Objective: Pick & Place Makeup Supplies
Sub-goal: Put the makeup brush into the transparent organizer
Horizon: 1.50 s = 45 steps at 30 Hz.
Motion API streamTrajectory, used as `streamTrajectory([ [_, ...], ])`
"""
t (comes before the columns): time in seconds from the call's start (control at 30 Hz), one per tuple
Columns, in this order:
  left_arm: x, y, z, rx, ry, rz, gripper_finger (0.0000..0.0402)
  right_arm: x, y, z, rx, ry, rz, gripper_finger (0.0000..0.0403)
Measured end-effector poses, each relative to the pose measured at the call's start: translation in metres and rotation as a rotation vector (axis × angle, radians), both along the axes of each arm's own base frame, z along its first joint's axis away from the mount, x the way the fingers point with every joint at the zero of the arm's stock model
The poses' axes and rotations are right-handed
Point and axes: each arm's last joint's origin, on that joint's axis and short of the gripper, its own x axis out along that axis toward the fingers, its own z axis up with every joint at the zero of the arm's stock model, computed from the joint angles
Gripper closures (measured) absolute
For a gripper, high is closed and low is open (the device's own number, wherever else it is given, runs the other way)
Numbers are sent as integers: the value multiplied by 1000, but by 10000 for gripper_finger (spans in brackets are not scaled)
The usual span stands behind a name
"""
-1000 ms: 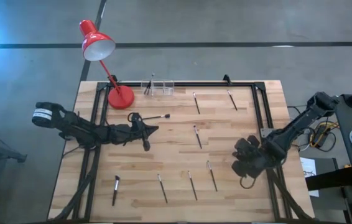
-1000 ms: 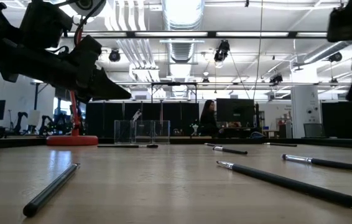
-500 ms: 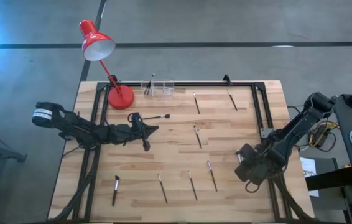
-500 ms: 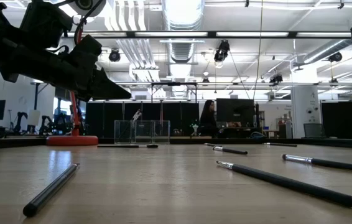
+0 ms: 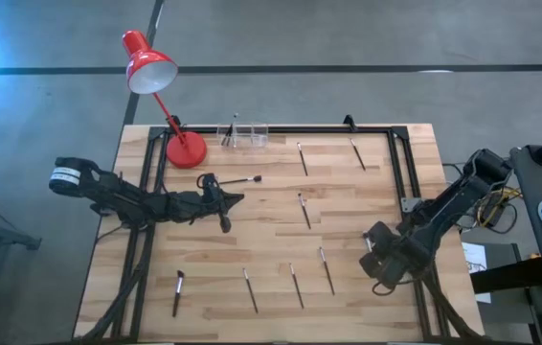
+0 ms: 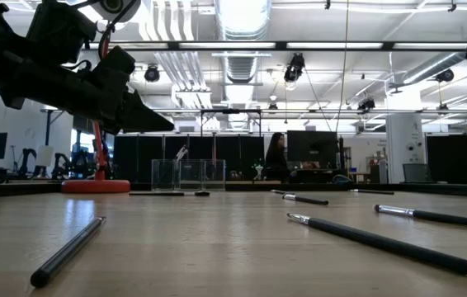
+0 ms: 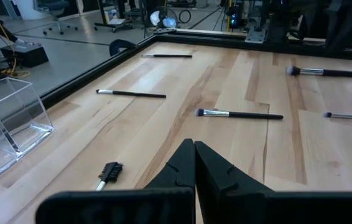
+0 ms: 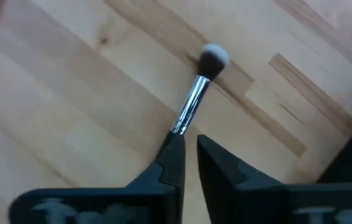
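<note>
1. From above we count nine brushes lying loose on the wooden table (image 5: 348, 192): two near the far edge (image 5: 302, 158) and (image 5: 357, 153), one by the left arm (image 5: 242, 180), one in the middle (image 5: 304, 210), and four in a row along the near side (image 5: 178, 291), (image 5: 250, 289) and one under the right gripper.
2. We also see one clear box (image 5: 243, 135) at the far edge with a couple of thin dark sticks in it, probably brushes, though we cannot make them out well from above.
3. One red lamp (image 5: 151, 67) stands on its round base at the far left corner.
4. There are two arms. The left gripper (image 5: 236, 200) hangs over the left-middle of the table, its arm stretched out low from the left side. Its fingers (image 7: 182, 163) are pressed together with nothing between them. The nearest brush lies just beyond its tip, toward the far edge, not touching it.
5. The right gripper (image 5: 374, 251) sits over the near right part of the table, its arm folded down from the right edge. Its fingers (image 8: 175, 155) are nearly together, a thin gap between them.
6. In the right wrist view a black-handled brush (image 8: 199, 90) lies on the wood just ahead of the fingertips, its handle end at the tip of one finger and its bristles pointing away; we cannot tell whether they touch.
</note>
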Motion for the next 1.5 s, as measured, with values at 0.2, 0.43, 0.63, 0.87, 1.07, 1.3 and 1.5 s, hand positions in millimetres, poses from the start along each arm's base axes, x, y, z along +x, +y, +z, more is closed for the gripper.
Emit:
streamTrajectory([
  [0.2,0,0,1,0,-11,0,401,11,-7,-9,-18,50,-62,300],
  [0.43,0,0,1,-7,-8,-1,401,18,-14,-13,-28,70,-87,254],
  [0.63,2,1,1,-9,-8,-49,401,20,-14,-15,-15,46,-107,248],
  [0.87,8,-1,5,19,-5,-140,401,34,-6,-15,64,-93,-109,248],
  [1.07,12,-1,4,63,23,-149,401,37,-10,-15,72,-104,-155,248],
  [1.3,13,-1,1,74,38,-152,401,46,-12,-13,100,-140,-147,248],
  [1.5,13,-1,2,67,35,-150,401,48,-11,-11,98,-140,-96,219],
])
